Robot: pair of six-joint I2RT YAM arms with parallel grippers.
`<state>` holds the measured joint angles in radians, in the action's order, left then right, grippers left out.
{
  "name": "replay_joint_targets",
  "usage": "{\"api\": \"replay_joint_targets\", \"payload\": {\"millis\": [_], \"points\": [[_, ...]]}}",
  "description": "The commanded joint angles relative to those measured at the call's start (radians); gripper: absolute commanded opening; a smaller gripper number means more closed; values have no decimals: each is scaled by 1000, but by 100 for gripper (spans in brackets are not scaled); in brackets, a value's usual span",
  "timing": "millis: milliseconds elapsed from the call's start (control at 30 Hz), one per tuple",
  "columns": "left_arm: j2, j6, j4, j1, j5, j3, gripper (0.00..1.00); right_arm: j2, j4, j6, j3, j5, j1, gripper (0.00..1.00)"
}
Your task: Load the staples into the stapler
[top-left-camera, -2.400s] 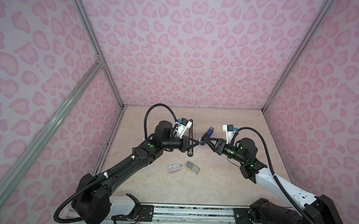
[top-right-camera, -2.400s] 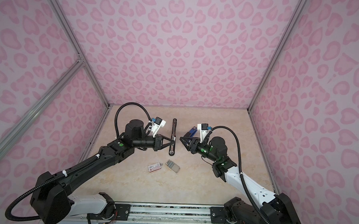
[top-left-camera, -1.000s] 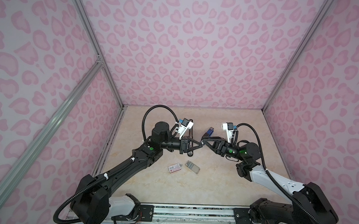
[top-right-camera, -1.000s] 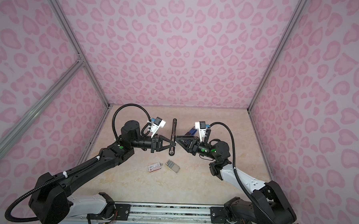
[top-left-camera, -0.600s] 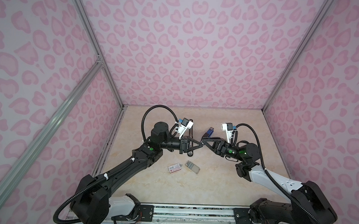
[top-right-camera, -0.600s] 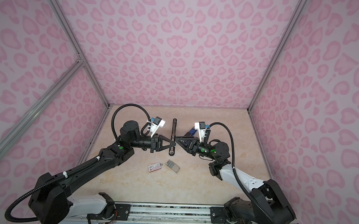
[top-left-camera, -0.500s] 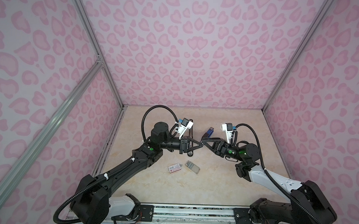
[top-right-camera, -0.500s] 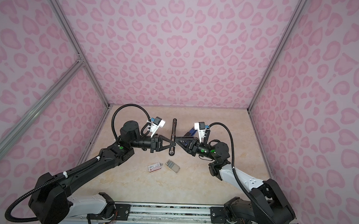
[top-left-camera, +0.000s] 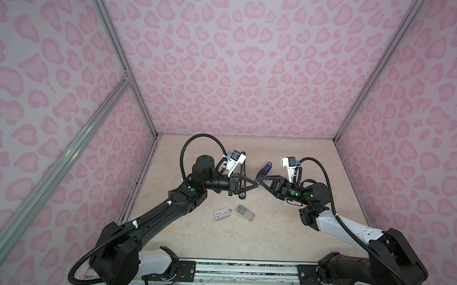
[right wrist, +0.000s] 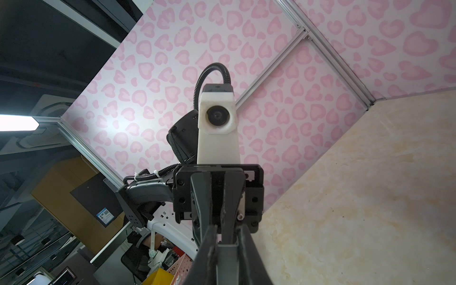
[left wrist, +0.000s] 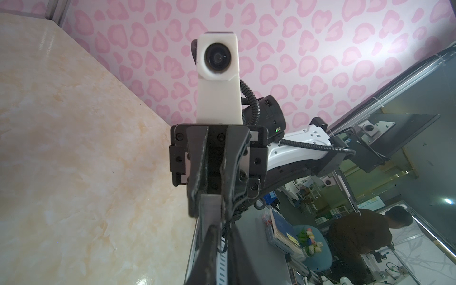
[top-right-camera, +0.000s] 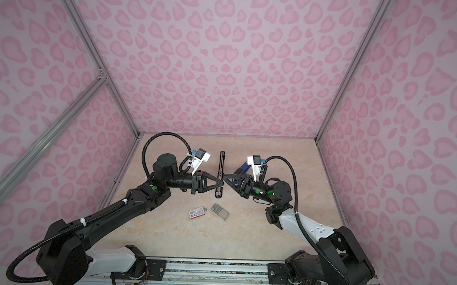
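Observation:
My two grippers meet tip to tip in mid-air over the middle of the table. A thin silvery-grey strip of staples (right wrist: 228, 261) spans the meeting point. My right gripper (top-left-camera: 258, 179) (right wrist: 227, 238) is shut on the strip, both fingers against its sides. The strip (left wrist: 208, 207) still reaches my left gripper (top-left-camera: 256, 185) (left wrist: 222, 227), whose jaws stand slightly apart with background showing between them. The black stapler (top-right-camera: 221, 166) lies opened out flat on the table behind the tips. More staples (top-left-camera: 245, 212) (top-right-camera: 220, 211) lie as a small grey block nearer the front.
A small white box with a red label (top-left-camera: 221, 213) (top-right-camera: 197, 213) lies next to the grey block. A blue object (top-left-camera: 266, 168) (top-right-camera: 243, 168) sits on the table behind my right gripper. Pink patterned walls close in the back and both sides.
My right gripper came in to the left gripper's tips and closed on the strip. The left jaws, shut before, have parted a little. Both arms otherwise hold still.

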<state>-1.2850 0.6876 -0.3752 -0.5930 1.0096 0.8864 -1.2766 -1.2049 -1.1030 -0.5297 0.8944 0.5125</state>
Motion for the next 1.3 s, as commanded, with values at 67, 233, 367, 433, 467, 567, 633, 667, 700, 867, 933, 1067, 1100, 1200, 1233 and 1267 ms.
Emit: {"api": "replay_joint_targets", "payload": {"millis": [67, 233, 367, 433, 467, 567, 633, 667, 700, 867, 933, 1067, 1100, 1200, 1233, 1267], "points": [[13, -5, -29, 2, -8, -3, 27, 21, 24, 46, 6, 0, -3, 17], [47, -22, 2, 25, -53, -22, 35, 43, 65, 64, 14, 0, -28, 17], [79, -59, 101, 69, -202, -59, 47, 67, 139, 100, 25, 3, -55, 17], [76, -113, 261, 75, -377, -50, 56, 79, 177, 123, 28, 4, -65, 17], [66, -144, 324, 76, -457, -45, 58, 85, 201, 135, 31, 3, -67, 17], [2, -172, 444, 75, -669, -34, 60, 99, 258, 167, 32, 1, -74, 17], [-71, -174, 514, 76, -755, -3, 60, 109, 304, 195, 31, -3, -75, 17], [-114, -166, 543, 76, -782, 16, 59, 114, 331, 211, 30, -7, -75, 17], [-154, -169, 559, 75, -794, 31, 58, 117, 358, 227, 28, -11, -77, 17], [-315, -156, 587, 73, -907, 73, 56, 113, 417, 264, 23, -28, -78, 18], [-378, -154, 589, 72, -910, 101, 54, 106, 416, 265, 24, -31, -79, 18], [-493, -155, 607, 57, -893, 168, 52, 88, 405, 262, 23, -30, -79, 18], [-515, -155, 617, 49, -897, 182, 52, 86, 404, 264, 23, -32, -79, 18], [-575, -160, 640, 25, -884, 224, 52, 80, 418, 277, 23, -37, -78, 18], [-589, -160, 641, 15, -872, 232, 51, 75, 424, 283, 22, -41, -78, 18], [-602, -159, 645, 5, -866, 241, 51, 70, 427, 286, 22, -45, -78, 18]]}}
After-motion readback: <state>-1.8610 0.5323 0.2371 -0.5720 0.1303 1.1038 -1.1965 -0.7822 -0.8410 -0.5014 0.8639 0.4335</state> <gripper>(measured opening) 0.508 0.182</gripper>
